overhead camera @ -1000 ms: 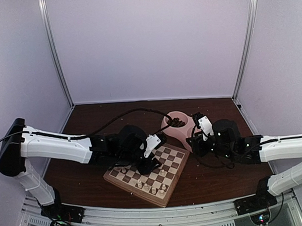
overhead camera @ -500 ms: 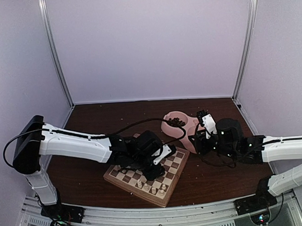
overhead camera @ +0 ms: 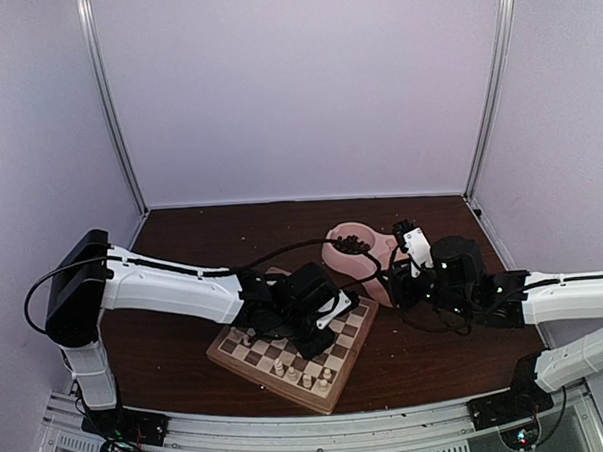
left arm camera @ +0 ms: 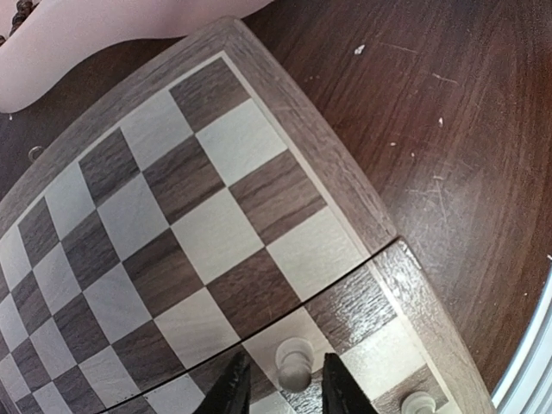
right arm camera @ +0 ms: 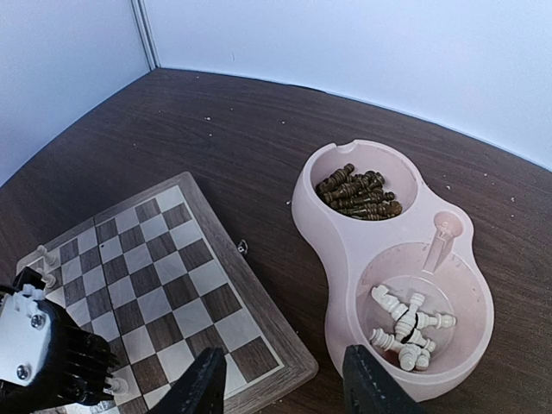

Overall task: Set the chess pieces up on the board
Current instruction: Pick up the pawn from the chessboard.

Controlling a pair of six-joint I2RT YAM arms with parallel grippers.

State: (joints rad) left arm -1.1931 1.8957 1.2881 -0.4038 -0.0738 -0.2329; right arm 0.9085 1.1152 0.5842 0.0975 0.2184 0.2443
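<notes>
Your left gripper (left arm camera: 286, 379) reaches low over the fold of the checked wooden board (left arm camera: 172, 216), fingers narrowly apart around a turned cream pawn (left arm camera: 294, 358). Your right gripper (right arm camera: 285, 371) hovers beside the smooth pink bowl (right arm camera: 310, 224), fingers wide, empty.

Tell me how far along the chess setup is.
Early. Done: a few cream pieces stand along the chessboard's near edge. In hand: the left gripper straddles a cream pawn by the fold, jaws not visibly clamped; the right gripper hovers open over the pink bowl. Left: the bowl's cream pile and dark pieces.
</notes>
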